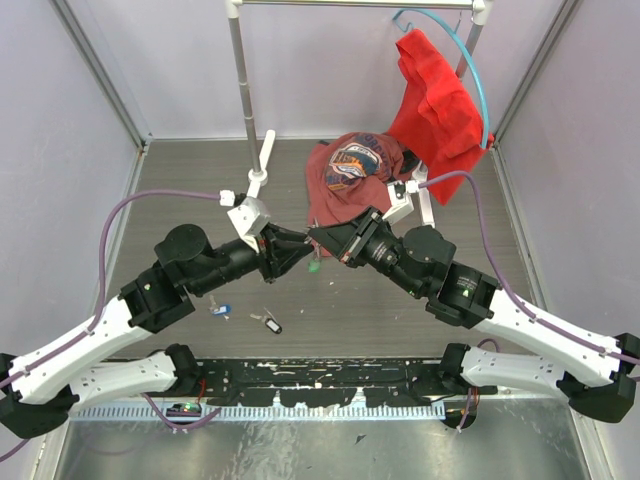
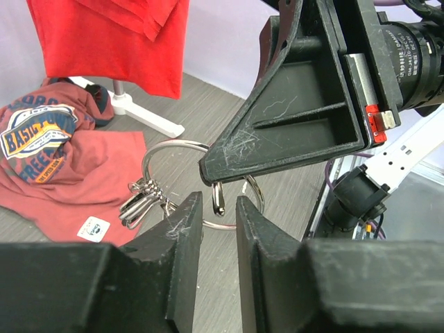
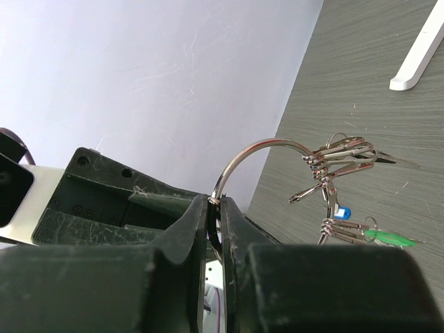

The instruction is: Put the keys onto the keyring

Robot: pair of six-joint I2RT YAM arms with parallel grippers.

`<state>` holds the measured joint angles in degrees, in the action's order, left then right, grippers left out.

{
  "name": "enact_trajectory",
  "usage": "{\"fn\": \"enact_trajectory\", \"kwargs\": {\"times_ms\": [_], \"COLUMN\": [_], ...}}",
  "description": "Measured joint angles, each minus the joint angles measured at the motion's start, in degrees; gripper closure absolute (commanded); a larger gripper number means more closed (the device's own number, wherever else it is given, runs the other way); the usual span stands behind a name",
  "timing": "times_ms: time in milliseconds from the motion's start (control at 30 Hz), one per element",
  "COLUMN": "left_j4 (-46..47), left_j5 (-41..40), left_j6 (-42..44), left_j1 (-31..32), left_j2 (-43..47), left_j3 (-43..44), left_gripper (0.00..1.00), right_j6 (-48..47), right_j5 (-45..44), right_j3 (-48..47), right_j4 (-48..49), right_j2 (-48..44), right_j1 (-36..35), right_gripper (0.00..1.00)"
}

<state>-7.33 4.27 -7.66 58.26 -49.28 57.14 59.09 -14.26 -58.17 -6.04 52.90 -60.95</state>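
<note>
The keyring (image 3: pixel 253 148) is a large silver ring, pinched at its edge by my shut right gripper (image 3: pixel 216 205) and held above the table. Several metal clips (image 3: pixel 340 156) and a green tag (image 3: pixel 388 239) dangle from it. In the left wrist view the ring (image 2: pixel 170 141) hangs from the right gripper's black fingers (image 2: pixel 291 118). My left gripper (image 2: pixel 218 205) is open, its jaws either side of a small metal loop (image 2: pixel 218 198) without touching it. From above, both grippers (image 1: pixel 298 250) (image 1: pixel 325 240) meet at mid-table. Two loose keys, one blue-tagged (image 1: pixel 220 310) and one black-headed (image 1: pixel 270 323), lie on the table.
A dark red printed T-shirt (image 1: pixel 350 175) lies on the table behind the grippers. A bright red shirt (image 1: pixel 435 100) hangs on a blue hanger from a rack with a metal pole (image 1: pixel 240 70) and white feet (image 1: pixel 262 160). White walls enclose the table.
</note>
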Motion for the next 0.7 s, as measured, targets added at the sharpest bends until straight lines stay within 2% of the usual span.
{"fn": "enact_trajectory", "kwargs": {"times_ms": [200,367,433,500,600,700], "left_j4": [1.03,1.05,1.05,0.96,0.02,-1.62], "left_j5": [-0.07,-0.26,-0.39,-0.68,-0.66,-0.17], "left_j6": [-0.11,-0.44,-0.68,-0.72,-0.31,1.16], "left_j1": [0.0,0.02,0.0,-0.02,-0.02,-0.02], "left_j2": [-0.02,-0.17,-0.17,-0.17,-0.24,-0.68], "left_j3": [0.0,0.33,0.44,0.63,1.4,2.95], "left_gripper": [0.78,0.97,1.0,1.0,1.0,1.0], "right_j6": [0.02,0.04,0.0,-0.02,-0.07,-0.5], "right_j5": [0.74,1.44,1.95,2.27,2.64,3.02], "right_j3": [0.0,0.0,0.0,0.0,-0.07,-0.66], "right_j4": [0.17,0.63,0.92,1.2,1.27,-0.42], "right_j2": [-0.04,-0.04,-0.04,-0.04,-0.13,-0.5], "right_j1": [0.0,0.07,0.26,0.37,0.42,0.37], "right_gripper": [0.96,0.96,0.93,0.83,0.59,0.49]}}
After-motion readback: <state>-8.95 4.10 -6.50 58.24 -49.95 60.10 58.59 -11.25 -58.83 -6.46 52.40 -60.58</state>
